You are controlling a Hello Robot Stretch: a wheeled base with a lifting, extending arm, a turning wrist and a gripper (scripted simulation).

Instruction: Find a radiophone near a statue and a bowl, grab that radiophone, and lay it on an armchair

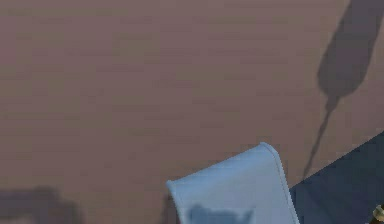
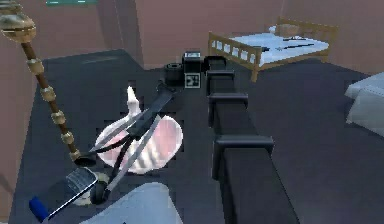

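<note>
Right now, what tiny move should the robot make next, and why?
Probably ease the tool toward the small grey-and-blue device below the pink bowl in the arm side view: the tool reaches near it, and I cannot tell whether anything is held.

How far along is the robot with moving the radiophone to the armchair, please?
Done: the search seems over, since the dark square arm extends with its pincer near a pink-and-white rounded bowl. In hand: the grab; a small grey-and-blue gadget lies at the pincer's tip, and I cannot tell whether it is held. Left: carrying it and laying it on an armchair.
</note>
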